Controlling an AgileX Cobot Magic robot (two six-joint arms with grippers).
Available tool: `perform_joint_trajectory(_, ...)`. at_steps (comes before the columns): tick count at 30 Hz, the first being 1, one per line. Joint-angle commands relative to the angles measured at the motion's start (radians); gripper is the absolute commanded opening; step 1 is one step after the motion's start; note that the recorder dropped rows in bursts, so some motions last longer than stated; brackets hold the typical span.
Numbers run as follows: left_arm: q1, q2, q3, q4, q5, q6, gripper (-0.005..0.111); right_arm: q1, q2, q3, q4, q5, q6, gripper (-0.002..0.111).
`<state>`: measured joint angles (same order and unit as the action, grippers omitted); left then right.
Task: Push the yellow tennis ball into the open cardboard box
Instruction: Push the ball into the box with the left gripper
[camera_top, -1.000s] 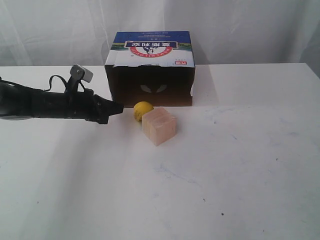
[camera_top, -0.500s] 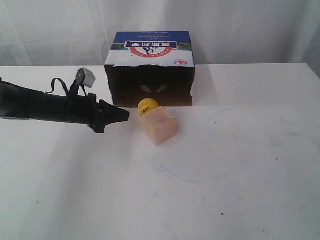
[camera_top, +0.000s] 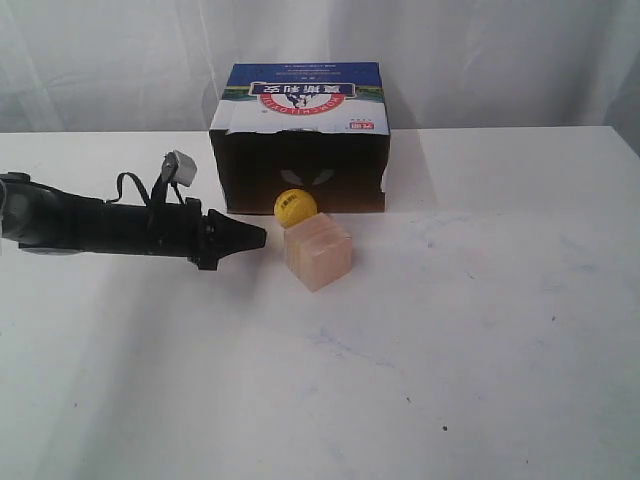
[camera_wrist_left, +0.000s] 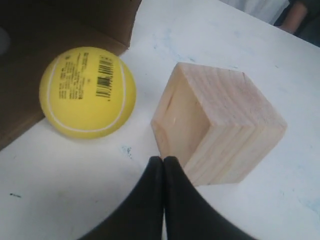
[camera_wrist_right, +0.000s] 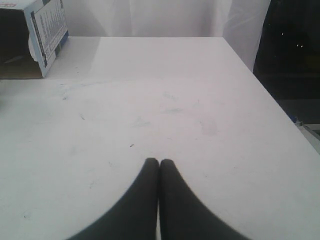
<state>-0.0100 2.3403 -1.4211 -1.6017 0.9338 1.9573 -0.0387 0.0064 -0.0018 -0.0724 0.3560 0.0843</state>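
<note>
The yellow tennis ball (camera_top: 295, 207) (camera_wrist_left: 87, 92) rests on the table at the mouth of the open cardboard box (camera_top: 300, 135) (camera_wrist_left: 30, 60), its barcode label showing. The box lies on its side with its dark opening toward the camera. My left gripper (camera_top: 262, 236) (camera_wrist_left: 163, 160) is shut with nothing in it, its tip a short way left of the ball and just below it, close to the wooden cube. My right gripper (camera_wrist_right: 159, 162) is shut over bare table far from the ball and does not appear in the exterior view.
A pale wooden cube (camera_top: 318, 251) (camera_wrist_left: 217, 130) stands just in front of the ball, right of the left gripper's tip. The white table (camera_top: 480, 330) spreads to the right and front. A white curtain hangs behind. The table's right edge (camera_wrist_right: 280, 110) drops to dark floor.
The ball has rolled from beside the cube back toward the box mouth. My left gripper has advanced to the right and dropped slightly, staying shut.
</note>
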Motion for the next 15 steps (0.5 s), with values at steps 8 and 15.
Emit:
perform_joint_trajectory(8,-0.004,0.056,-0.098,-0.015,0.053,0.038,0.000,-0.006,-0.006,0.002,-0.007,-0.007,0.002,0.000)
perform_joint_trajectory(15,-0.063,0.083,-0.152,-0.014,-0.018,0.029,0.000,-0.006,-0.006,0.002,-0.007,-0.007,0.002,0.000)
